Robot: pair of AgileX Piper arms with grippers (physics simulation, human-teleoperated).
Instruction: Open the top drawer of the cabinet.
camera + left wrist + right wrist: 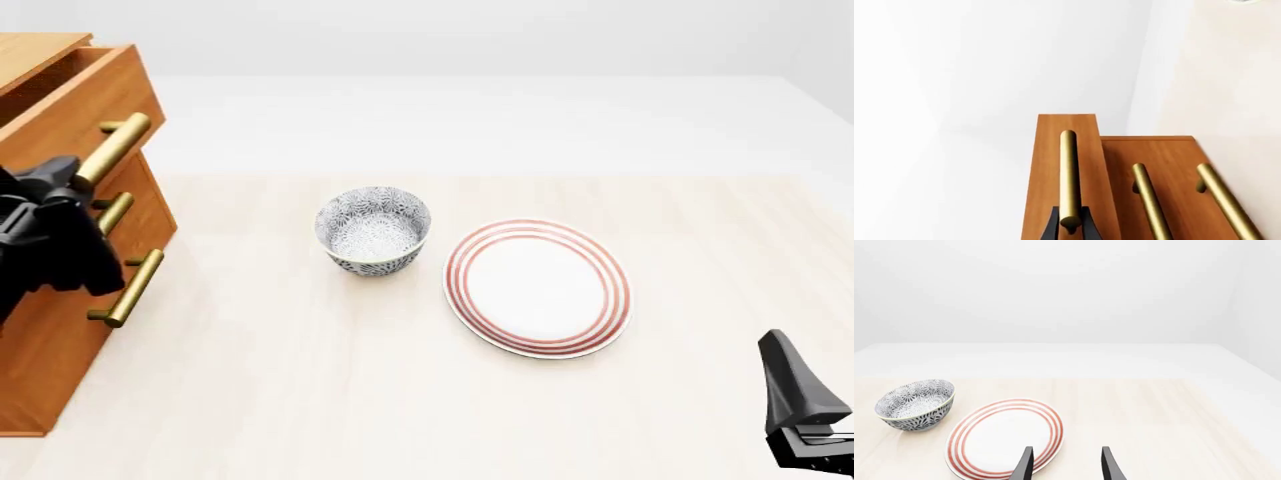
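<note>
Top drawer (83, 100) of the cabinet (60, 360) sits at the upper left of the front view, already standing a little proud of the two drawers below. My left gripper (1070, 223) has its dark fingers closed around the near end of the brass bar handle (1068, 175), low in the centre of the left wrist frame. To do this pull well, I judge I should draw straight out along the drawer's run, keeping the wrist level so the bar does not slip from the pads or the box rack sideways. My right gripper (1066, 464), low in its own frame, holds nothing, fingers apart over the bare table, clear of the striped plate (537, 287) and far from the patterned bowl (374, 230).
</note>
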